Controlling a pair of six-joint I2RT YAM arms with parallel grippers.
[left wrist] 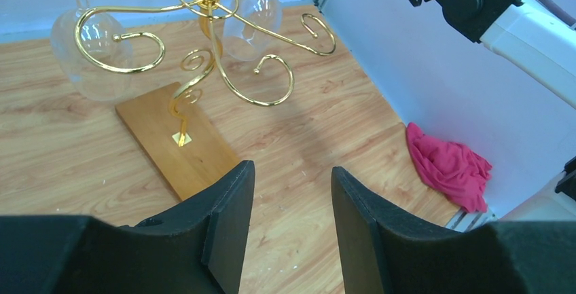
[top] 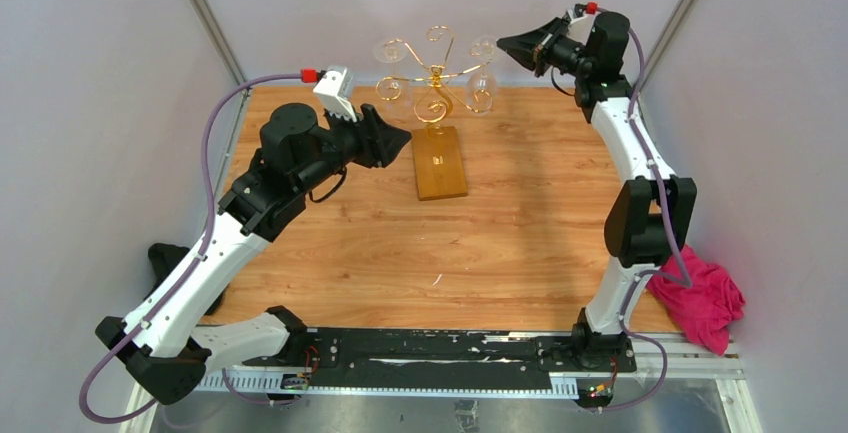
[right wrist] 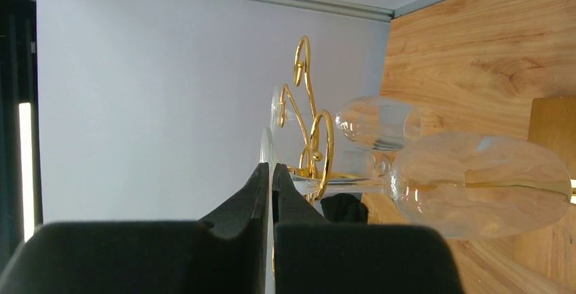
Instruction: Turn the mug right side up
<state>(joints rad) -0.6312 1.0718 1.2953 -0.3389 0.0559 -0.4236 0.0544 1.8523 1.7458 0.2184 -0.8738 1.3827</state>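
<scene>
The black mounting rail [top: 430, 353] runs along the near edge, with the wooden table [top: 520, 243] behind it, bare across its middle and front. The left gripper [left wrist: 292, 172] hangs over the boards with its jaws apart and nothing between them, just beside the rack's wooden base [top: 440, 163]. The gold wire rack [top: 436, 83] stands near the far edge, close to the back wall. From its right side hangs the wine glass [right wrist: 475, 185], clear and upside down, with the foot on top and the bowl below. The right gripper [right wrist: 270, 168] is up at that foot, fingers pressed together and apparently pinching its thin rim, though the clear edge is hard to make out. A second glass [right wrist: 377, 123] hangs beyond it. A pink cloth [top: 705, 298] lies at the near right corner, by the side wall.
</scene>
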